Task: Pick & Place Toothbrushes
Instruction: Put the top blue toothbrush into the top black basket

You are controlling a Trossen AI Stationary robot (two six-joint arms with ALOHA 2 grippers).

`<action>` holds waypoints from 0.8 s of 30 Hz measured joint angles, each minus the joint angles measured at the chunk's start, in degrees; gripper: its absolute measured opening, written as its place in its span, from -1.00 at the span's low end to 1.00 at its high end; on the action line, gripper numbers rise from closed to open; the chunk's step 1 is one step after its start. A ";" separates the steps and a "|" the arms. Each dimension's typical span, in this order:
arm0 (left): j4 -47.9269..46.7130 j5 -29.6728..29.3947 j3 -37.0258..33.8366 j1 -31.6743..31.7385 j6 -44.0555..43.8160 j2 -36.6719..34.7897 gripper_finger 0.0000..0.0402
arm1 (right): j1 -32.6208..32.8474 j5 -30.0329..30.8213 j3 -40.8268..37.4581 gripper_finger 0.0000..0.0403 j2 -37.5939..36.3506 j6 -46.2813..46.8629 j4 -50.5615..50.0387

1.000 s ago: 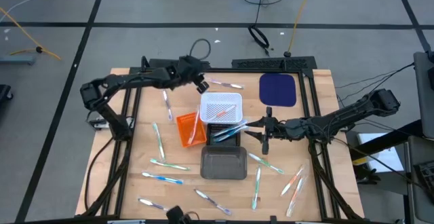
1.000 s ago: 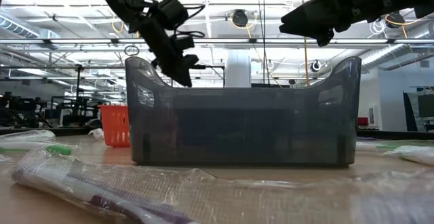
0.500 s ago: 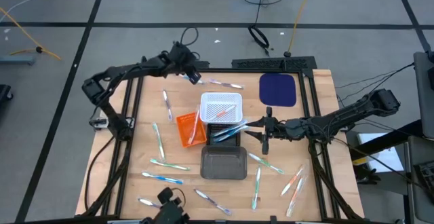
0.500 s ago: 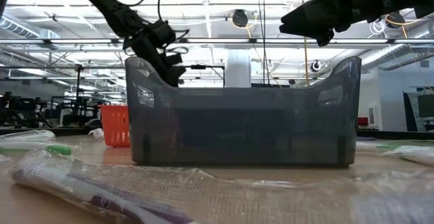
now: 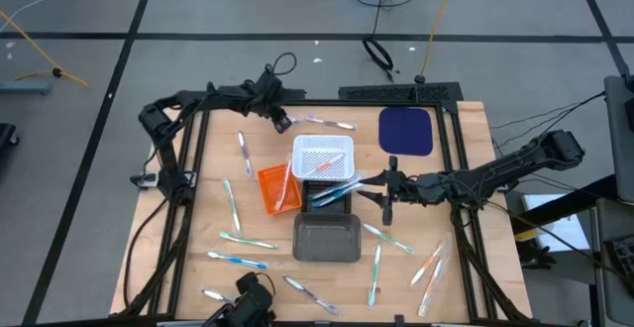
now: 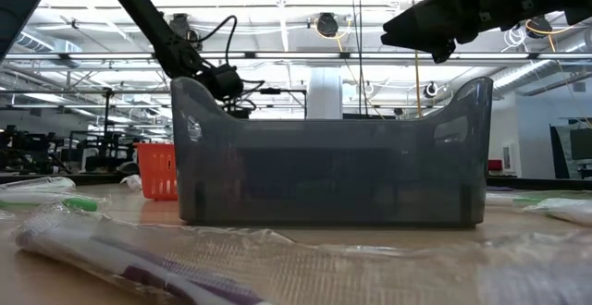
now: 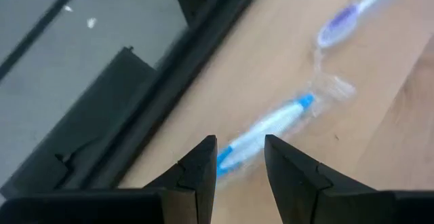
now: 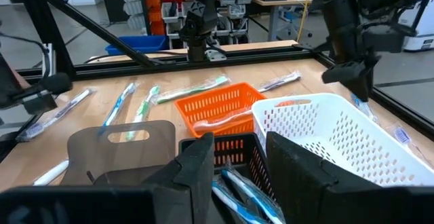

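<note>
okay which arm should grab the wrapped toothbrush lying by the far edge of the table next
Left. Its open end effector hovers near the wrapped blue-and-white toothbrush at the far edge, which shows just past its fingertips in the wrist view. The right end effector sits by the white mesh basket.

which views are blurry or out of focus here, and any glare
Left wrist view: the blue toothbrush beyond the left gripper is smeared, as by motion blur. Low view: the wrapped toothbrush nearest the lens is soft, and bright ceiling lights wash out the top. High view and right wrist view: sharp, with the white basket crisp.
</note>
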 joint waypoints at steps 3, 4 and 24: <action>-0.59 0.64 0.00 0.00 1.88 0.58 -0.37 | -0.52 -0.02 0.00 -0.38 0.00 0.11 0.00; -1.16 0.64 0.00 0.00 2.69 0.58 -0.37 | -0.57 -0.07 0.00 -0.38 0.00 0.15 0.00; -2.81 0.82 0.17 -0.13 7.23 4.02 -0.95 | -0.81 -0.20 0.00 -0.38 0.00 0.20 0.00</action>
